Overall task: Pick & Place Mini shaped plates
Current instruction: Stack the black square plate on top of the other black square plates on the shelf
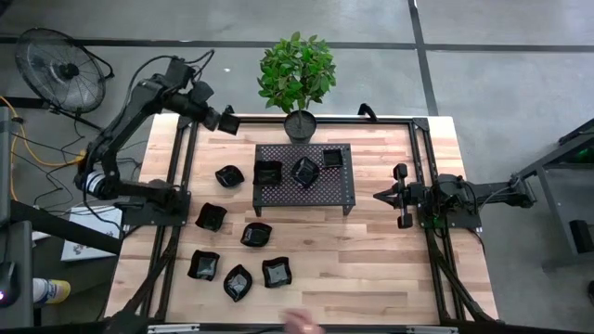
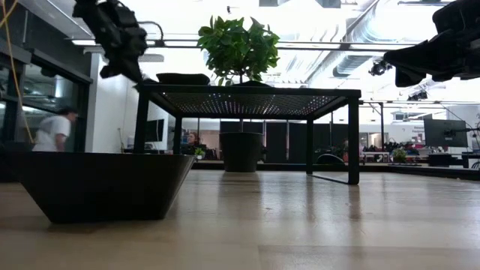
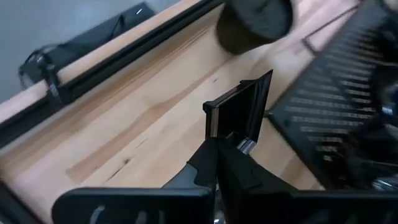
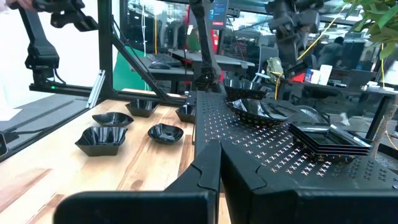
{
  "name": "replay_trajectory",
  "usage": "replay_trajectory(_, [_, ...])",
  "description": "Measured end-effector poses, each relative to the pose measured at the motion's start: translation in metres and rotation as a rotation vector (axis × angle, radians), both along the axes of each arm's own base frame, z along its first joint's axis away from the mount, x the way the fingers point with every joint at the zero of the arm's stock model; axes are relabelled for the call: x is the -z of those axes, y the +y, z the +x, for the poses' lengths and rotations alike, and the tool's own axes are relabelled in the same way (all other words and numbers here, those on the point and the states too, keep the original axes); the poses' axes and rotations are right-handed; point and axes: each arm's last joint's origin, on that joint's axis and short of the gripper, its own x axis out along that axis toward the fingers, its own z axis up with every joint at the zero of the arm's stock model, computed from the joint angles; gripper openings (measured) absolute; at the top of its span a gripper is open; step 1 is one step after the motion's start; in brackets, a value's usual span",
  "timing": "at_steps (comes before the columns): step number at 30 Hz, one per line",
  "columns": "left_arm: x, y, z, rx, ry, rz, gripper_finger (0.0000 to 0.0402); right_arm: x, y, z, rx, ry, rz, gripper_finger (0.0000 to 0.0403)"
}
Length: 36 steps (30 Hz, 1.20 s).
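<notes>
On the left side of the table [image 1: 371,269] we held our left gripper [image 1: 228,122] up near the far edge, just beside the plant pot [image 1: 300,124], with its fingers pressed together on one small black plate [image 3: 239,112], gripped by the rim so it hung edge-on; we judged this left it ready to be carried over the rack [image 1: 304,176] and set down flat. Six more small plates [image 1: 243,237] lay loose on the wood on the near left, spread apart from one another, which we took to leave room for a finger to slip under each rim. In the middle stood the rack, with three plates [image 1: 304,171] on its perforated top, side by side; we reckoned that these were placed and the loose ones were not. On the right, our right gripper [image 1: 402,195] waited just off the rack's end, its fingers pressed together and holding nothing, clear of the left arm's path.
</notes>
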Motion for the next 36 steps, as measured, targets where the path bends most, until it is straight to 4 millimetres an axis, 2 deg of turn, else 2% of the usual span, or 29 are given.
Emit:
replay_trajectory(7, [-0.017, -0.02, -0.005, 0.067, -0.088, 0.07, 0.0, 0.0, 0.0, 0.0, -0.001, 0.0, 0.0, 0.0005])
replay_trajectory(13, [-0.025, -0.04, 0.008, 0.169, -0.12, 0.093, 0.0, 0.0, 0.0, 0.0, 0.0, 0.0, 0.0, 0.0005])
replay_trajectory(17, [-0.031, -0.056, 0.03, 0.207, -0.165, 0.087, 0.0, 0.0, 0.0, 0.0, 0.0, 0.0, 0.0, 0.0005])
replay_trajectory(26, [-0.048, -0.096, 0.082, 0.126, -0.307, 0.128, 0.0, 0.0, 0.0, 0.0, 0.0, 0.0, 0.0, 0.0005])
replay_trajectory(32, [-0.045, -0.113, 0.115, 0.03, -0.343, 0.131, 0.0, 0.0, 0.0, 0.0, 0.0, 0.0, 0.0, 0.0005])
replay_trajectory(36, [-0.037, -0.121, 0.142, 0.025, -0.371, 0.113, 0.0, 0.0, 0.0, 0.0, 0.0, 0.0, 0.0, 0.0005])
